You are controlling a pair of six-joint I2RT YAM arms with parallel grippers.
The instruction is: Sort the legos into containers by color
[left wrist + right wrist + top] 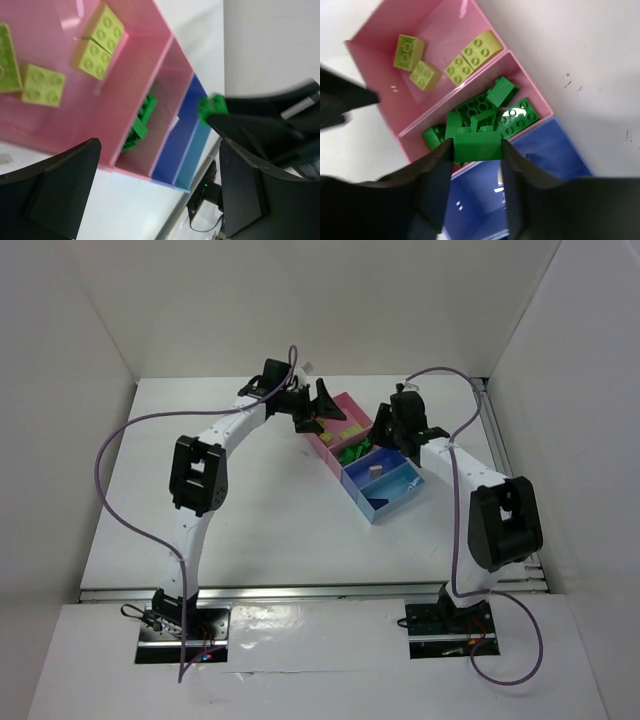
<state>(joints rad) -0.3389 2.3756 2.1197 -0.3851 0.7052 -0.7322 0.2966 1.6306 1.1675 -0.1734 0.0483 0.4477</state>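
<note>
The containers are a joined row of trays: a pink one (375,75) with several yellow-green legos (473,55), a second pink one (540,102) piled with dark green legos (490,107), then a dark blue one (550,150) and a light blue one (398,492). My right gripper (477,150) is opening around a dark green lego (479,144), hanging over the edge between the green pile and the dark blue tray. Above the near edge of the pink trays (60,130), my left gripper (160,175) hangs open with nothing between its fingers.
White walls enclose the white table (250,520) on three sides. Purple cables (115,445) loop off both arms. A small pale piece (375,470) lies in the dark blue tray. My right gripper (260,127) with its green lego (212,106) hangs close to my left one.
</note>
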